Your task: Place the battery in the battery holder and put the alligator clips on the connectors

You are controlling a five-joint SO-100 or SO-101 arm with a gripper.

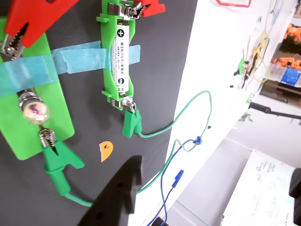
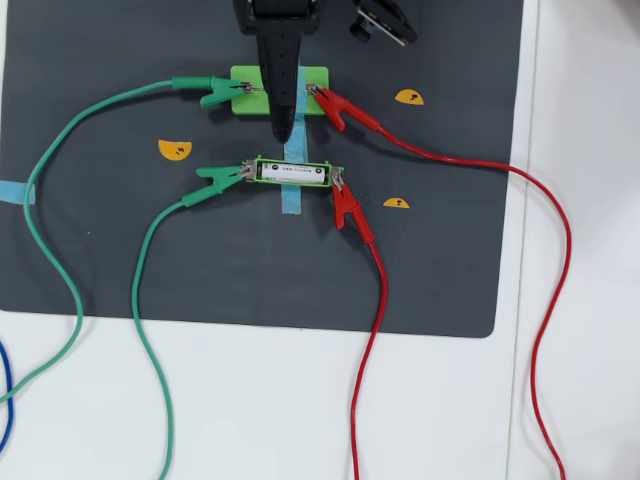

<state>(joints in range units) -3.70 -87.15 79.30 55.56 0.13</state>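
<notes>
The battery (image 1: 120, 57) (image 2: 292, 173) lies inside the bright green battery holder (image 1: 104, 28) (image 2: 292, 184), which is taped to the black mat. A green alligator clip (image 1: 130, 121) (image 2: 218, 178) grips one end tab of the holder. A red alligator clip (image 1: 149, 7) (image 2: 346, 207) grips the other end tab. My gripper (image 1: 216, 169) hangs open above the mat with nothing held. Its long black finger (image 1: 117, 193) (image 2: 283, 120) points at the holder across the wider green plate (image 1: 33, 136) (image 2: 316, 78).
The green plate carries a small bulb (image 1: 33, 110), with a red clip (image 1: 23, 23) (image 2: 335, 108) and a green clip (image 1: 59, 160) (image 2: 215, 92) on its ends. Orange stickers (image 1: 106, 150) (image 2: 175, 150) dot the mat. Long wires trail onto the white table (image 2: 590, 300).
</notes>
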